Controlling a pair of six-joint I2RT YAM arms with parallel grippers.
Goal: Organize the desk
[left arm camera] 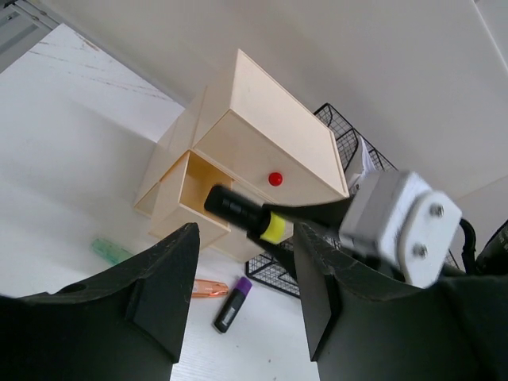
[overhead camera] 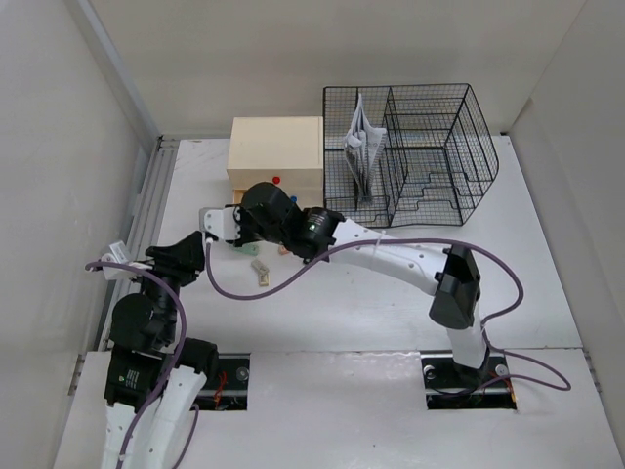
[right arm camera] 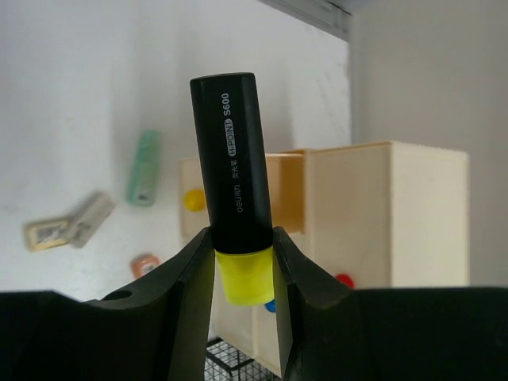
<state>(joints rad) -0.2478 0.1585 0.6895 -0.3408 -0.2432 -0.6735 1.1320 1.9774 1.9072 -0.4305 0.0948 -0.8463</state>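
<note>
Guessing the step in hand is getting the black-and-yellow highlighter into the open drawer of the beige drawer box. From the left wrist view the pen sits right at the drawer mouth and doesn't look to be inside yet.

How I'd do it well, imo:
- Turn the pen so it runs the long way of the drawer and can't bridge the walls.
- Get it over the cavity itself, not over the front panel with the yellow knob.
- Go low before letting go so it doesn't bounce back out.
- Come in slow, because it looks tight between the wrist and the box front by the red knob.

Right arm's fingers are clamped on the highlighter at its yellow end, one on each side. They're only as far apart as the pen is thick, and the black end pokes out past the tips toward the box.

Left arm's fingers are partly open with nothing between them. I can't see them touching anything. They just hang near the box, facing it.

The white counter runs under everything, with the drawer box and the black wire basket at its far side. In front of the box it has loose bits on it: a purple highlighter, a small green stick-shaped thing and a beige eraser-looking block. So I'd say there's plenty left to tidy.
</note>
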